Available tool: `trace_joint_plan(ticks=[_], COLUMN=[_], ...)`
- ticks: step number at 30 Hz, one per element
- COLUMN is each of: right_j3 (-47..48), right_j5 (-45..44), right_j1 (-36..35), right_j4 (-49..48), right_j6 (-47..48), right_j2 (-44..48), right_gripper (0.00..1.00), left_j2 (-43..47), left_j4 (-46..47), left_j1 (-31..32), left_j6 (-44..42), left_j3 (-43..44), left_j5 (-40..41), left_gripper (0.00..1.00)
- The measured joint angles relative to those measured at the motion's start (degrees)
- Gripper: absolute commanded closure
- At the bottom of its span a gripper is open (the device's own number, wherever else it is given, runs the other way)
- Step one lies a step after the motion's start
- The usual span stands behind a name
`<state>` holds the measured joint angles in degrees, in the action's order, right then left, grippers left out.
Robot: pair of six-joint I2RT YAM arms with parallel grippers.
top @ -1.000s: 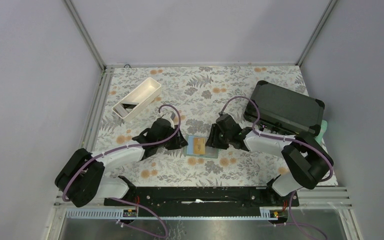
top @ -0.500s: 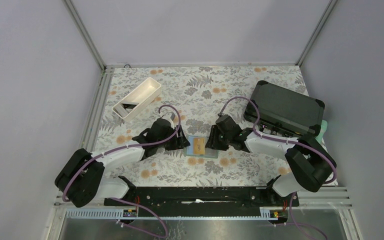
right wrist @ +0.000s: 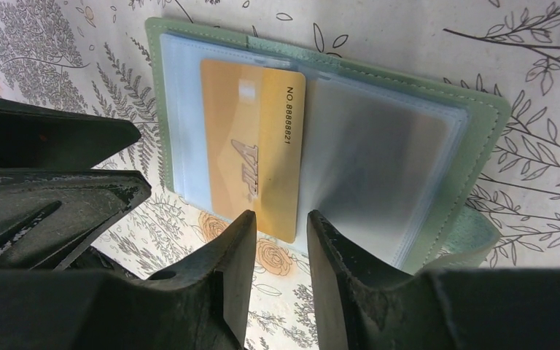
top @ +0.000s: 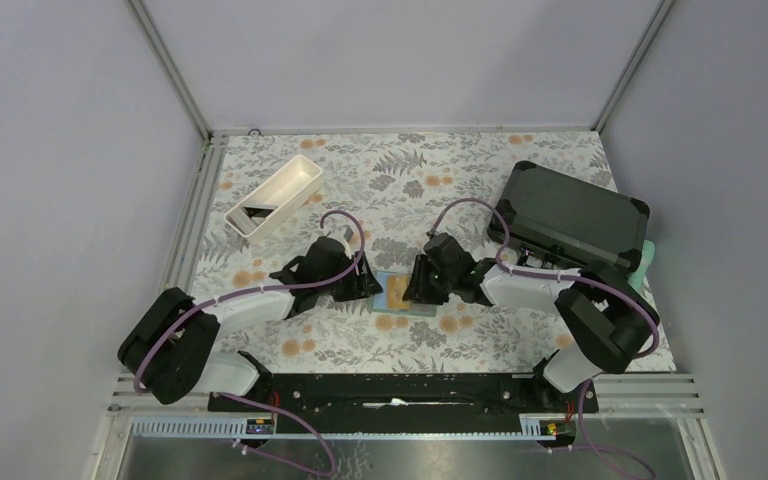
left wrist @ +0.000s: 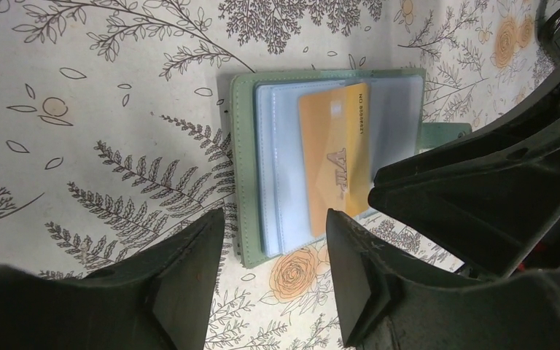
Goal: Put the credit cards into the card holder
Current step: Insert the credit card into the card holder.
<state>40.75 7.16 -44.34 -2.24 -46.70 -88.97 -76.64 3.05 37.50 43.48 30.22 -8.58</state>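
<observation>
Card holder (left wrist: 244, 146) lies open on the floral table (left wrist: 80, 146) between both arms, the gold card (left wrist: 333, 153) on its pale blue pockets. Left gripper (left wrist: 275, 222): jaws released, empty, at holder's edge. Right gripper (right wrist: 281, 216): jaws narrowly apart at card's end; I see nothing grasped.

Floral table (top: 390, 170) carries card holder (left wrist: 242, 160), white tray (top: 290, 182), black case (top: 572, 215), seemingly shut.

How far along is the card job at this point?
Done: the card holder lies open, and one gold card rests on its blue pockets, one end sticking out, so not clearly seated. In hand: the right gripper, jaws slightly apart, is at that end; the left gripper is open beside the holder. Left: seating it, then probably the dark item in the white tray.
</observation>
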Motion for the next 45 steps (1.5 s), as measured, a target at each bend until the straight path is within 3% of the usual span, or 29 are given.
trace_joint_plan(ticks=[25, 33, 45], right_j3=[1.66, 3.30, 4.24], right_j5=[0.00, -0.04, -1.31], right_j1=[-1.92, -2.27, -2.51], right_j4=[-1.36, -1.20, -0.26], right_j6=[-1.11, -1.07, -0.85], right_j2=[-2.82, -4.24, -4.61], right_gripper=[0.73, 0.73, 0.63], left_j2=[-1.42, -1.49, -1.44], left_j4=[2.60, 3.13, 4.17], left_j1=[0.00, 0.00, -0.11], left_j6=[1.16, 1.46, 1.95], left_j3=[-1.66, -1.75, -1.77], left_j5=[-1.57, -2.19, -3.34], left_gripper=[0.58, 0.61, 0.62])
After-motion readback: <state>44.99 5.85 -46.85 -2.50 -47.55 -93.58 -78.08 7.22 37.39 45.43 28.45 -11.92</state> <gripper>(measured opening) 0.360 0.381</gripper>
